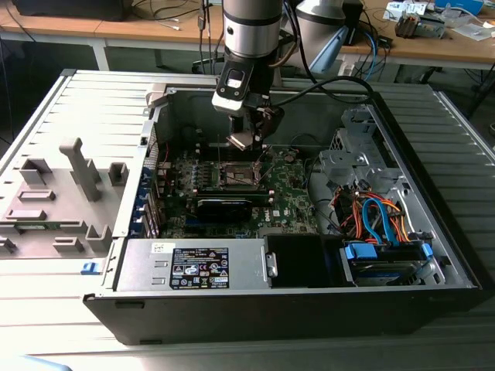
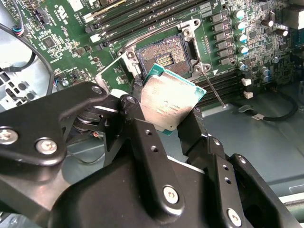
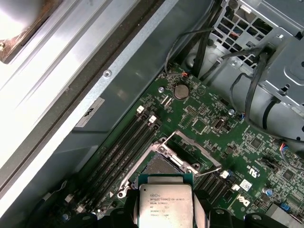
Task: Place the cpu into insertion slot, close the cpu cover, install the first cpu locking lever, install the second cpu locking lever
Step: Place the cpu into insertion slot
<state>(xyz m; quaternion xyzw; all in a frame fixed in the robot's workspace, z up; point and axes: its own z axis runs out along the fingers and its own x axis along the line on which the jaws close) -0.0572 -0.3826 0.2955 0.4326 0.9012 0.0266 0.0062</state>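
while the tool (image 2: 163, 113) clamps it, cpu (image 2: 168, 102) overhangs slot (image 2: 164, 54).

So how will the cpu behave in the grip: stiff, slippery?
Probably stiff: the cpu is a flat metal-topped plate, held by its edges in the gripper without visible bending. Its smooth silvery top may be slippery. It is likely light for its size, being thin; it hangs tilted near the slot.

Soft, even room light falls from above in the exterior view, yet the inside of the case (image 1: 309, 313) is dimmer than the pale table (image 1: 46, 116) around it. In the second wrist view the chip (image 2: 166, 102) gleams pale between my dark fingers (image 2: 137, 128). In the first wrist view a metal sheet (image 3: 23, 19) glares white.
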